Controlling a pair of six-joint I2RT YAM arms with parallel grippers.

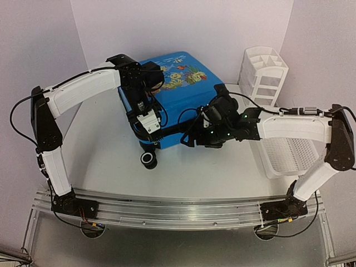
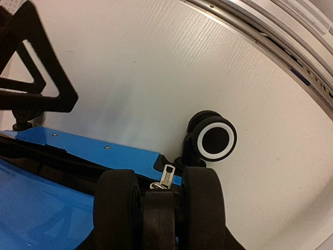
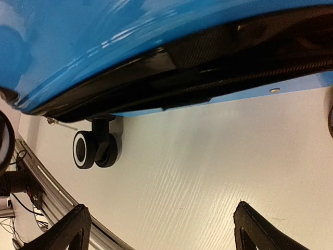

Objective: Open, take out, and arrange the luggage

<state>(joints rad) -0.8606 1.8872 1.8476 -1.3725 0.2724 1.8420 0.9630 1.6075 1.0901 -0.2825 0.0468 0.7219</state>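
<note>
A white wood-grain table fills the middle of the overhead frame. On it, at upper centre, lies the large bright blue hard-shell luggage, flat, its fish-printed lid facing up. A black zipper band runs along its near side. At the right edge of the frame a white perforated plastic basket sits on the table, and above it, at upper right, stands a white compartmented organizer. The two white arms meet at the luggage's near edge. The right gripper hangs over bare table just beside that edge, its fingers spread wide and touching nothing. A black-and-white wheel juts from the near left corner. Just beside it, the left gripper pinches the small metal zipper pull between its rounded black pads.
</note>
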